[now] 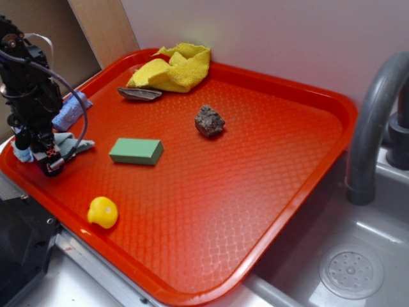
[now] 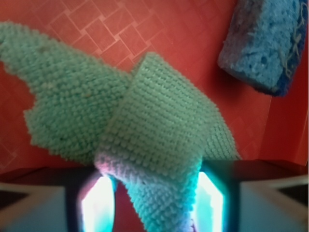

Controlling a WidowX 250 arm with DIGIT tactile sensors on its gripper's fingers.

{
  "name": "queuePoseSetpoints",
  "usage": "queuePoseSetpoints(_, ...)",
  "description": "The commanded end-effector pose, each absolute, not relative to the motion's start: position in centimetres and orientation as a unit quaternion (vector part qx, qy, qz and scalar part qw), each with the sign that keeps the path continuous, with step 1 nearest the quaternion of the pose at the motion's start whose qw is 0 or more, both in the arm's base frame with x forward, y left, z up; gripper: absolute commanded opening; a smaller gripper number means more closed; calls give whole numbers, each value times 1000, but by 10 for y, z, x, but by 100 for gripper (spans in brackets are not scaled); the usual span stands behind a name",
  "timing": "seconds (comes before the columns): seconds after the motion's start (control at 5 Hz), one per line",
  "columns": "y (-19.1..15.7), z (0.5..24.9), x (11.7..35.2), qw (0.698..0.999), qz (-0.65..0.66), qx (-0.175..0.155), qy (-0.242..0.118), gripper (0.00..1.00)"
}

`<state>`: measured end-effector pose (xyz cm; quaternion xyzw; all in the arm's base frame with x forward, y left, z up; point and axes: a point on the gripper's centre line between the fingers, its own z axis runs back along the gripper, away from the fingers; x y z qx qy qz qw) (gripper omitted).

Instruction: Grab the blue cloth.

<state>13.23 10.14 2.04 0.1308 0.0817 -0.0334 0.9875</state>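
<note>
Pinching blue cloth [image 2: 145, 140] fold between fingers, gripper [image 2: 152, 205] low over red tray [image 1: 268, 166] left edge, blue sponge [image 2: 265, 43] nearby.

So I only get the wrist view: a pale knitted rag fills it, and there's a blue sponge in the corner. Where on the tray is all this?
Observer: At the left edge of the red plastic tray, where the hand is shut on the pale grey-blue woven rag.
Operator: Anything else lying close by?
Observer: A green rectangular block sits just right of the rag, apart from it.
Operator: And is my blue speckled sponge touching the rag?
Observer: No; the red tray shows in the space between them. Farther back, a crumpled yellow cloth lies in the tray's far corner.
</note>
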Motion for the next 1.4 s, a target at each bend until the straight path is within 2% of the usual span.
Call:
queuePoseSetpoints(0.0,97,21,126,988,-39,136,67,0)
queuePoseSetpoints(0.2,90,29,127,988,-45,139,59,0)
queuePoseSetpoints(0.4,62,79,143,995,-15,99,-10,0)
queuePoseSetpoints(0.6,28,133,162,997,40,29,-62,0)
queuePoseSetpoints(0.8,-3,187,178,995,59,-29,-80,0)
queuePoseSetpoints(1.0,-13,237,181,991,92,-28,-98,0)
queuePoseSetpoints(1.2,-13,279,176,991,90,-16,-96,0)
